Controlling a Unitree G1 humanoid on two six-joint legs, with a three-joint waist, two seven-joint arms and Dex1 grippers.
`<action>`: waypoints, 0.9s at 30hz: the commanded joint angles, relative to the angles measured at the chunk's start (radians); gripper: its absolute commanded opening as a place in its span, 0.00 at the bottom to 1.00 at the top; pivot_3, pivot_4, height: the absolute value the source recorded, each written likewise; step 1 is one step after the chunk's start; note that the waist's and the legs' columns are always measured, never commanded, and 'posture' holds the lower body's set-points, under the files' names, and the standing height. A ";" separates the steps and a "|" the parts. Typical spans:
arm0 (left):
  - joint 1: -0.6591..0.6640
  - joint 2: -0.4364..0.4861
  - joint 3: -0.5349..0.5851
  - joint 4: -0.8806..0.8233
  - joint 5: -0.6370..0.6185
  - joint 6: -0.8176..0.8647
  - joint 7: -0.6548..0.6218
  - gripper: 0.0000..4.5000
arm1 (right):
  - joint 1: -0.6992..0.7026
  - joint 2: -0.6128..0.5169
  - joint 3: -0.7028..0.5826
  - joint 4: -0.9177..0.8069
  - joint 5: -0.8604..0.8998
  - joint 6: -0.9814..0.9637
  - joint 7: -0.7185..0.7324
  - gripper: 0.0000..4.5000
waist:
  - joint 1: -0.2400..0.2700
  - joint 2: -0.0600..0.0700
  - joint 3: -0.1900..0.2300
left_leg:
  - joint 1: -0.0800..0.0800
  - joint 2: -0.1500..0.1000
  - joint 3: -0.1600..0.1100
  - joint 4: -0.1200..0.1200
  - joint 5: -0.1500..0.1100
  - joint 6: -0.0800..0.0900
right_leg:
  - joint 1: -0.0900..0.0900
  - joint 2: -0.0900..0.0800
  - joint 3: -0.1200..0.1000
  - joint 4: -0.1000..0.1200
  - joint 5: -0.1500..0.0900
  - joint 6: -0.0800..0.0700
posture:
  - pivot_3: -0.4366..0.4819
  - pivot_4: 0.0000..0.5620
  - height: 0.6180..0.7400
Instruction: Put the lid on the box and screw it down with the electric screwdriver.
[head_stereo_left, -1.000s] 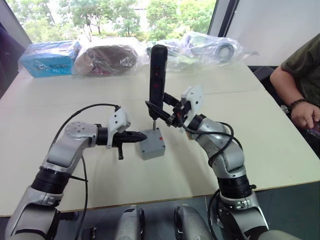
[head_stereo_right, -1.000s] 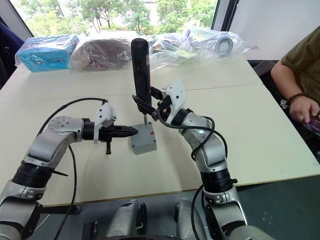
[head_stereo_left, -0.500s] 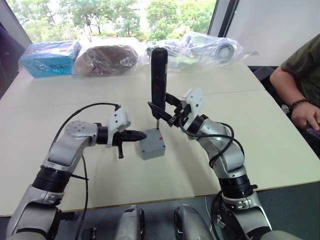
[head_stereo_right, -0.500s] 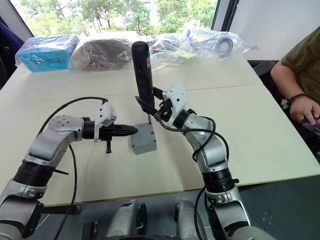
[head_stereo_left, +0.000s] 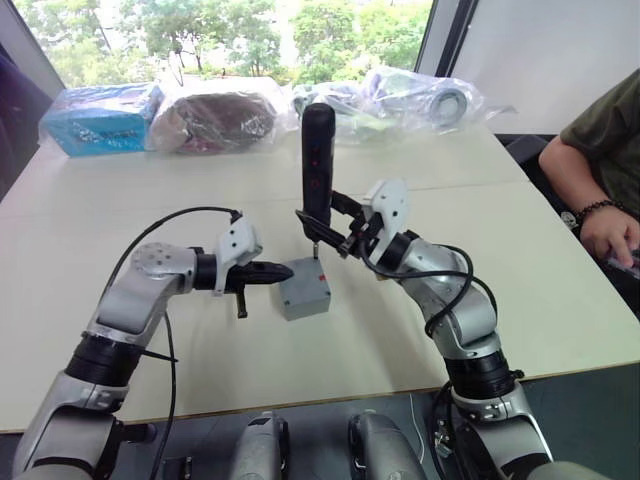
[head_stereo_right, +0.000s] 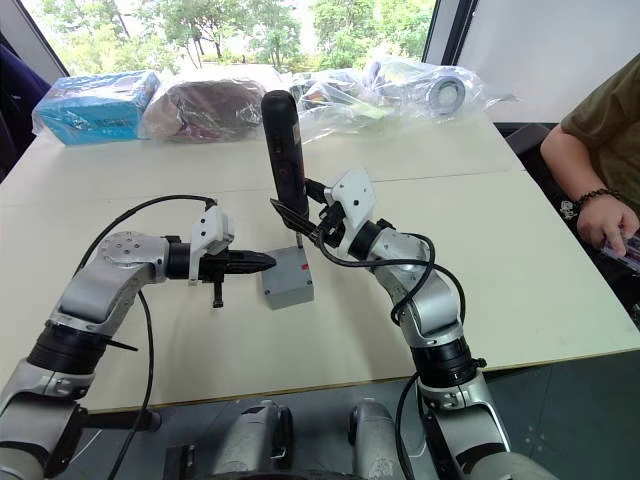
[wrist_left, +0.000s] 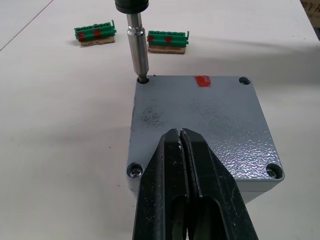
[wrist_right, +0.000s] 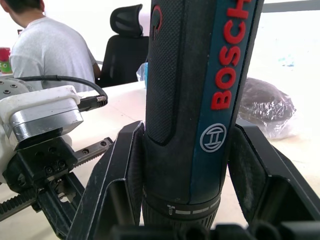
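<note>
The grey box (head_stereo_left: 308, 302) stands mid-table with the lid (wrist_left: 210, 120) lying on top of it, a red mark near the lid's right edge. My right gripper (head_stereo_left: 322, 222) is shut on the black electric screwdriver (head_stereo_left: 318, 160) and holds it upright. The metal bit (wrist_left: 138, 47) sits in one corner screw hole of the lid. My left gripper (head_stereo_left: 283, 271) is shut with nothing in it, its tips (wrist_left: 181, 150) resting over the lid's left edge. A screw head shows in the lid corner (wrist_left: 133, 171) beside the left fingers.
Two small green circuit pieces (wrist_left: 95, 35) (wrist_left: 168, 38) lie on the table to the right of the box. A blue package (head_stereo_left: 98, 116) and plastic-wrapped items (head_stereo_left: 215, 112) line the table's far edge. A person's arm (head_stereo_left: 590, 160) is at the right edge.
The screwdriver has sunk slightly over the lid's corner and the right wrist has shifted a little to the right. The left arm and the box have stayed still.
</note>
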 joint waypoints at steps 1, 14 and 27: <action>0.010 0.001 -0.015 -0.025 0.013 0.011 0.004 0.00 | 0.037 -0.015 0.034 0.013 -0.013 0.052 -0.006 0.42 | 0.000 -0.001 -0.001 | 0.001 0.000 0.000 0.000 0.000 0.000 | 0.001 0.000 0.000 0.000 0.000 0.000 | 0.48 0.27 1.00; 0.026 0.005 -0.035 -0.029 0.038 -0.001 0.004 0.00 | 0.066 -0.019 0.054 0.061 -0.025 0.141 -0.056 0.42 | 0.000 -0.003 -0.014 | 0.009 0.000 -0.002 -0.002 0.000 0.000 | 0.008 0.000 0.001 -0.001 -0.001 -0.001 | 0.48 0.27 1.00; 0.028 -0.009 -0.042 -0.017 0.060 -0.010 0.004 0.00 | 0.067 -0.042 0.104 0.084 -0.070 0.158 -0.070 0.42 | 0.000 -0.003 -0.028 | 0.012 0.001 -0.002 -0.003 0.000 0.001 | 0.011 0.000 0.001 -0.001 -0.003 -0.004 | 0.48 0.27 1.00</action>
